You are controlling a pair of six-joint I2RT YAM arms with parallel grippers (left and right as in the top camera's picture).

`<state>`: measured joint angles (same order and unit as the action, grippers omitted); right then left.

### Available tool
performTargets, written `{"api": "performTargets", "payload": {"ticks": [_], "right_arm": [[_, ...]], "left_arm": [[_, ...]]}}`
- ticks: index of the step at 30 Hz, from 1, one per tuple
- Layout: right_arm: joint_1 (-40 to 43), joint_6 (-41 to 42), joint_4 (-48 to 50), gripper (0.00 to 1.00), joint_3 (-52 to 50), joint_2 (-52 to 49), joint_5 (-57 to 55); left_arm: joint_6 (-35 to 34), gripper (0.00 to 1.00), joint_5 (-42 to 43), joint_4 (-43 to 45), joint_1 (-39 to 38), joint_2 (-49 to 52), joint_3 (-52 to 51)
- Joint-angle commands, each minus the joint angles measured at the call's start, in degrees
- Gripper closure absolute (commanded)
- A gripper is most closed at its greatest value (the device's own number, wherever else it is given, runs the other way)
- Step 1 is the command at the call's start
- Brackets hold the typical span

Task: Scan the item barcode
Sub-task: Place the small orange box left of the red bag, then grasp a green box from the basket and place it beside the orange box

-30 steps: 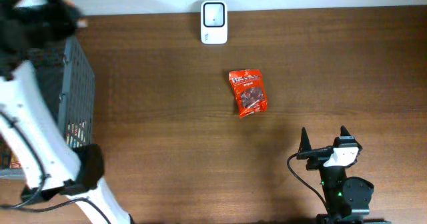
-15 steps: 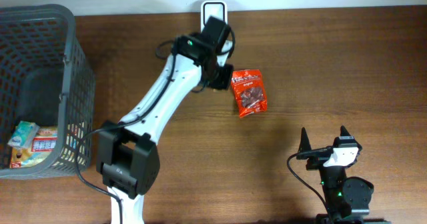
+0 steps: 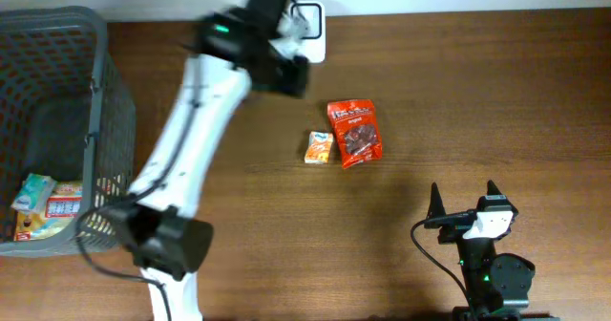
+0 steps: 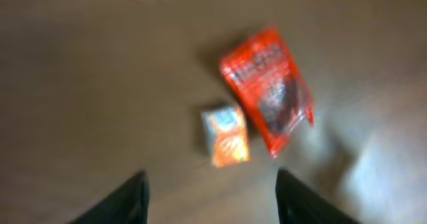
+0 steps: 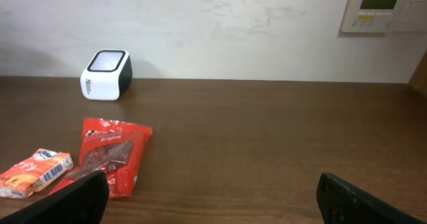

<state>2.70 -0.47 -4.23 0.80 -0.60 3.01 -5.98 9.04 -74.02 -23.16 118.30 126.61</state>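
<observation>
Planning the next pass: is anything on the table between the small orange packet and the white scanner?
Nothing visible lies between the orange packet and the scanner. The red bag lies beside the packet, off that line. Only the left gripper hangs above that stretch.

Overhead view: bright, even light from above. The table (image 3: 496,101) shows a faint sheen, and objects cast only short, soft shadows. The left arm (image 3: 196,111) is smeared by motion blur along most of its length; the rest is sharp. Left wrist view: blurred throughout. The pouch (image 4: 267,87) and packet (image 4: 225,136) have soft edges and unreadable print, the left fingers (image 4: 127,201) are dark silhouettes, and a pale glare patch sits lower right. Right wrist view: sharp and evenly lit, with a bright wall (image 5: 233,24) and dark, unfocused right fingers (image 5: 73,199).
</observation>
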Motion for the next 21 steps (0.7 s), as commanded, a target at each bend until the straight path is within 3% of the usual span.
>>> {"api": "performTargets", "payload": {"ticks": [1, 4, 6, 10, 15, 18, 21], "right_arm": [[0.33, -0.37, -0.07, 0.01, -0.48, 0.39, 0.15], [0.33, -0.37, -0.07, 0.01, -0.48, 0.39, 0.13], [0.33, -0.37, -0.07, 0.01, -0.48, 0.39, 0.15], [0.33, -0.35, -0.07, 0.01, -0.48, 0.39, 0.15], [0.33, -0.37, -0.07, 0.01, -0.48, 0.39, 0.15], [0.33, -0.37, -0.07, 0.01, -0.48, 0.39, 0.15], [0.33, -0.37, -0.07, 0.02, -0.48, 0.39, 0.13]], "left_arm": [[-4.28, 0.25, -8.79, -11.41, 14.38, -1.77, 25.42], [-13.22, 0.18, -12.28, -19.06, 31.54, -1.79, 36.20], [-15.93, 0.07, -12.26, -22.73, 40.30, -1.77, 36.61], [-16.31, 0.07, -11.63, -22.69, 53.05, -1.70, 31.76], [-16.26, 0.07, -17.00, -20.39, 55.41, -1.64, 13.75], [-15.50, 0.09, -22.38, -11.63, 55.43, -1.64, -2.16], [-9.05, 0.12, -23.02, -2.58, 55.43, -1.64, -14.10]]}}
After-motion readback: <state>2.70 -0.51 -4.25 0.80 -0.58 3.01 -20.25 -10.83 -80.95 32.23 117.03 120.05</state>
